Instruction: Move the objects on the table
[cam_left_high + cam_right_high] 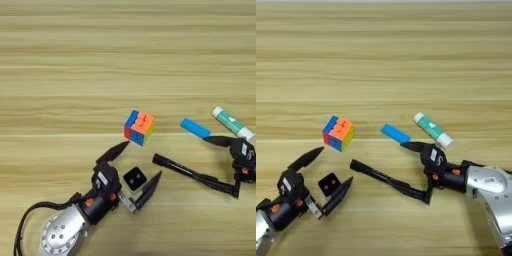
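My left gripper point(144, 159) is open at the lower left, and a small black white-edged cube point(134, 178) lies on the table point(75, 60) between its spread fingers, close to the palm. Just beyond its upper fingertip sits the multicoloured puzzle cube point(139, 127). A thin black pen point(386, 179) lies slanted across the middle, its right end against the lower finger of my right gripper point(415, 173), which is open. That gripper's upper fingertip points at the short blue bar point(395, 133). Right of the bar lies the white-and-teal glue stick point(432, 130).
All the items are grouped in the near half of the table. Bare wood planks stretch across the far half. My two arms come in from the lower left and lower right corners.
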